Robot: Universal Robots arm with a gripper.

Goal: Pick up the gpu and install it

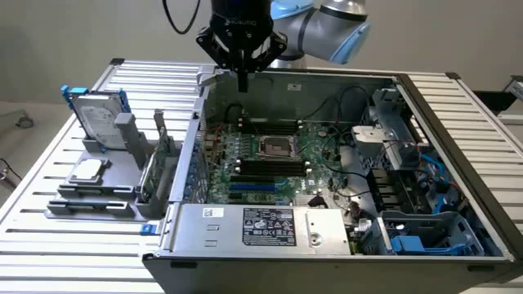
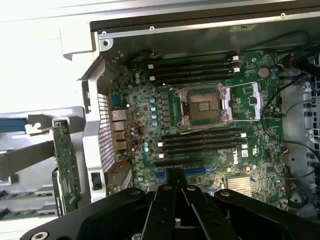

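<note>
White letters printed on the green motherboard (image 2: 145, 170) read "DELL", turned sideways in the wrist view. On the power supply (image 1: 327, 236), at the near side of the computer case (image 1: 327, 86), a black label (image 1: 270, 225) carries white print and round certification marks, too small to read. Left of it is a small white sticker (image 1: 212, 212), equally illegible. Pale lettering on the black housing above the pincer (image 1: 242, 86) is possibly "Robotiq".
</note>
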